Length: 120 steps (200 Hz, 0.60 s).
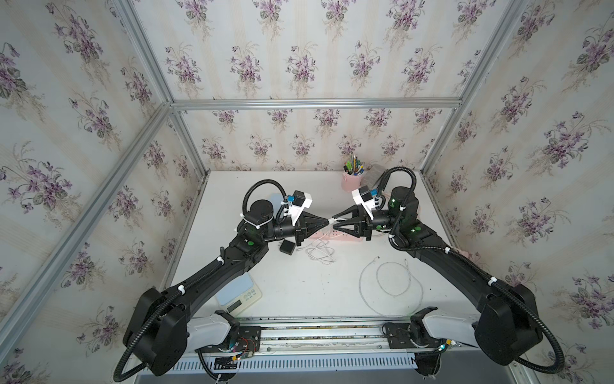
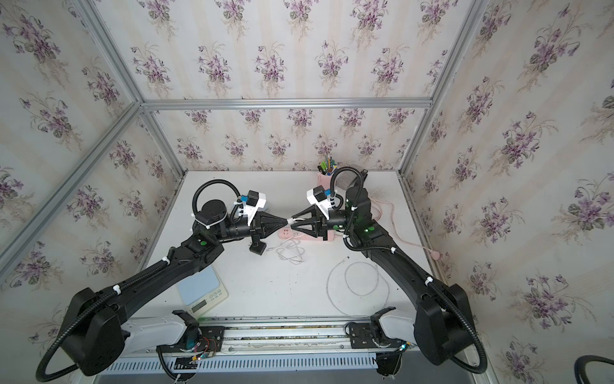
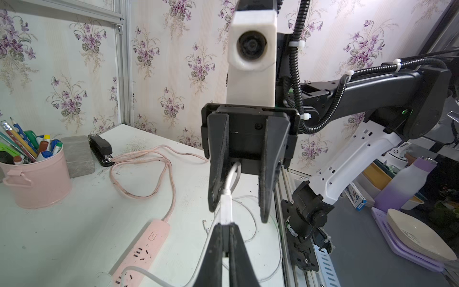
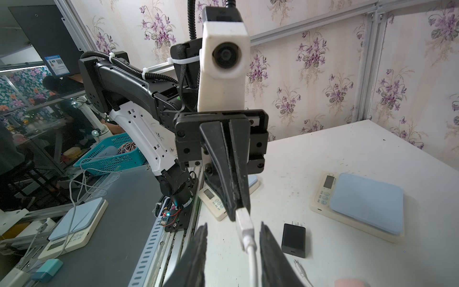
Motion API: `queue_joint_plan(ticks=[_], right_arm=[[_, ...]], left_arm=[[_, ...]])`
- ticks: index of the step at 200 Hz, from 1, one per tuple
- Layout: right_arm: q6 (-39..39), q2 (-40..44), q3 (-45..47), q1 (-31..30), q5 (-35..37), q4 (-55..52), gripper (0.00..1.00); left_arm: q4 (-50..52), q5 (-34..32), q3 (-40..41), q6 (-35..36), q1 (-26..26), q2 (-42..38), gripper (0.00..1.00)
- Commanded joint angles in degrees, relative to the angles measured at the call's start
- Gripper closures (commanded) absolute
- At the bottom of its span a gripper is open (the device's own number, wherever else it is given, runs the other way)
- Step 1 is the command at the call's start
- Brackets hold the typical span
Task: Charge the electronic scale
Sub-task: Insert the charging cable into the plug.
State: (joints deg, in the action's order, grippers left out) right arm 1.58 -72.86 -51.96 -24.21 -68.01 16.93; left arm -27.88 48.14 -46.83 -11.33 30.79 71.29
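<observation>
The left gripper (image 1: 327,221) and the right gripper (image 1: 334,222) meet tip to tip in the air above the table (image 1: 299,286). The left jaws are pressed together on the metal end of a white USB plug (image 4: 244,223), which sticks straight out from their tips. The right jaws stand apart on either side of that plug, and a gap shows between each of its fingers (image 4: 193,256) and the plug body, so they grip nothing. The white cable (image 4: 252,261) runs from the plug back between the right jaws.

Directly below the meeting tips a pink power strip (image 3: 146,244) lies flat on the table. Just beside it, also under the jaws, is a loose coil (image 1: 320,252) of white cable. A black charger (image 1: 287,247) lies below the body of the left gripper, next to the coil.

Farther out on the right jaws' side, a loose cable (image 1: 392,282) lies in a wide ring on the table. The electronic scale (image 1: 237,292), with a blue top, sits well apart from the jaws, back along the left arm and partly under its forearm. A second scale (image 4: 365,201) lies beyond the left gripper, towards the back wall. Farthest off, behind the right gripper, stand a pink cup (image 1: 352,181) of pens and a stapler (image 3: 100,149)
</observation>
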Motion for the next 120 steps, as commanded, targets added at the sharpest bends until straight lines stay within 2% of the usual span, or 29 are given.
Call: queue_joint_plan(ticks=[1, 28, 56, 64, 81, 93, 107, 120], right_arm=[[1.51, -0.85, -1.03, -0.03, -1.37, 2.23, 0.77], [2.73, -1.62, -1.39, -0.02, -2.53, 2.95, 1.0], [0.88, -2.07, -2.74, -0.01, -2.53, -0.24, 1.0], [-3.52, -2.19, -4.74, 0.0, -0.7, -6.44, 1.0], [-16.83, -3.92, -12.46, 0.03, 6.19, -27.18, 1.0], [-22.1, -6.24, -18.34, -0.07, 12.12, -38.11, 1.0], [-24.27, -9.4, -23.47, -0.81, 18.7, -45.63, 1.0], [-27.11, -12.86, -28.28, -2.45, 24.49, -51.9, 1.0]], left_arm=[[-3.74, 0.85, -0.2, -1.58, -0.02, 0.08, 1.0], [-4.62, 0.91, -0.28, -2.24, -0.02, 0.52, 1.0], [-4.69, 0.74, -0.4, -2.32, -0.02, 0.86, 1.0], [-3.6, -0.81, -0.17, -1.66, -0.02, 0.35, 0.85], [2.83, -7.37, 0.84, 2.06, -0.66, -2.63, 0.54], [8.48, -13.16, 1.6, 4.82, -1.56, -4.98, 0.48], [14.08, -19.03, 2.09, 6.92, -2.85, -6.61, 0.47], [17.94, -21.61, 1.49, 7.47, -4.42, -6.63, 0.47]])
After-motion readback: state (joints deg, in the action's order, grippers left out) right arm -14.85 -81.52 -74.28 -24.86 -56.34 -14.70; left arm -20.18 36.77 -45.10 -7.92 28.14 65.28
